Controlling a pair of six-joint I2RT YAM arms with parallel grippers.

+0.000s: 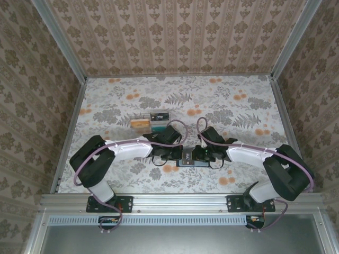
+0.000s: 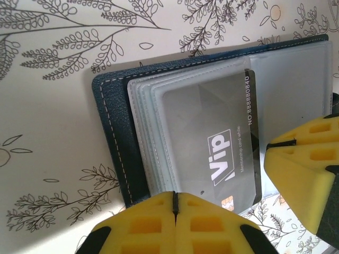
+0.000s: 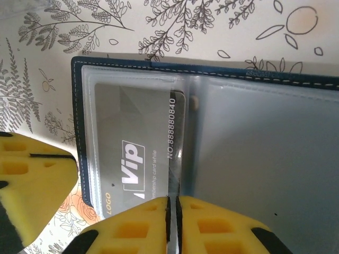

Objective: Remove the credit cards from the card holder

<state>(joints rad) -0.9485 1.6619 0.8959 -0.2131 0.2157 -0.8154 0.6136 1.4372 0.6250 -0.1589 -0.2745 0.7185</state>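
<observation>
— While the fingers of our right gripper [image 3: 172, 203] are about to pinch the bared long edge of the credit card [image 3: 132, 143], what is our left doing?
— Our left gripper [image 2: 175, 198] is resting shut at the open card holder [image 2: 114, 127], on its near edge; whether it is nipping a sleeve [image 2: 143, 132], we cannot tell.
— And the card?
— We are judging it light, stiff, slick; it is lying part-sleeved, long axis along the fold [image 3: 192, 132], bared edge facing it, our best hold.

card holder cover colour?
Dark navy card holder, white stitching; left wrist view shows it best.
</observation>
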